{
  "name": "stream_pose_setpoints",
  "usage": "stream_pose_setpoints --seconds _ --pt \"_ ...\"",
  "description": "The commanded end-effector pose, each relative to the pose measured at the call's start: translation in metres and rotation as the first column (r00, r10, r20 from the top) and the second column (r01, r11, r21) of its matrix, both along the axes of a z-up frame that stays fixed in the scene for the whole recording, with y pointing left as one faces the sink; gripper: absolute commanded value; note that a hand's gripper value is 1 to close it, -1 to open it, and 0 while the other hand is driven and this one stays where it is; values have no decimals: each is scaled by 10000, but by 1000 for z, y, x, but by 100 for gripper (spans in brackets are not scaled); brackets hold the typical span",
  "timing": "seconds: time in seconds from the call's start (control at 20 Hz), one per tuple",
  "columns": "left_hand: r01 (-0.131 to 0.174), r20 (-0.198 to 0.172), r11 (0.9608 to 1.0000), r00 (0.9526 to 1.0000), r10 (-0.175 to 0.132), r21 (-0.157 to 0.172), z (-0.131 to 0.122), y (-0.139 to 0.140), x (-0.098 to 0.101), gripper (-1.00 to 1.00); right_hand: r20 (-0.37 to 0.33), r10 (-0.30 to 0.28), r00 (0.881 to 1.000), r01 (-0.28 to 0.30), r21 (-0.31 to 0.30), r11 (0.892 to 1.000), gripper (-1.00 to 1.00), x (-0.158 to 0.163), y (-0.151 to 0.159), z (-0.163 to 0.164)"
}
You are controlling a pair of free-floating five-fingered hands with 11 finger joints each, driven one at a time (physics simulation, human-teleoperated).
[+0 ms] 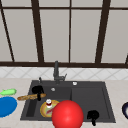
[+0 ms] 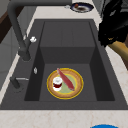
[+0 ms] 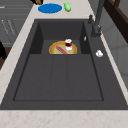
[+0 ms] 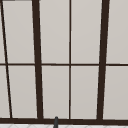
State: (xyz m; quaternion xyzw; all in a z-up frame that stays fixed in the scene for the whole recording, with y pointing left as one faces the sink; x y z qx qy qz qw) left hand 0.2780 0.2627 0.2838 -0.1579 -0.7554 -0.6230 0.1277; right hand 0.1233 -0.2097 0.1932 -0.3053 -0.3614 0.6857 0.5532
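The left hand is up over the left part of the sink, fingers curled round a baguette, and that loaf is the thing to watch. In the front view its long axis runs nearly level, left to right, with a slight tilt: the left end sits a touch lower and sticks out over the table beside the sink's left rim, while the right end pokes just past the hand, above the basin. From the left side camera, the same hand shows as a dark mass at the near edge of the sink with the baguette coming out below it, golden-brown, slanting toward that camera.

Down in the basin lies a yellow plate, and on it a small jar with a white lid and a red knife laid diagonally across the plate beside the jar. A big red ball sits in the near foreground, covering part of the plate.

The right hand hangs at the near right of the sink, fingers curled, holding nothing.

On the table to the left are a blue plate and, farther back, a green vegetable. The faucet stands at the far edge, centre.
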Motion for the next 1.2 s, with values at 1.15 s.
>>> stream_pose_setpoints --seconds 1.15 --pt "531 -24 9982 9986 -532 -284 -31 176 4 100 0 0 10000 0 0 10000 0 0 0 0"
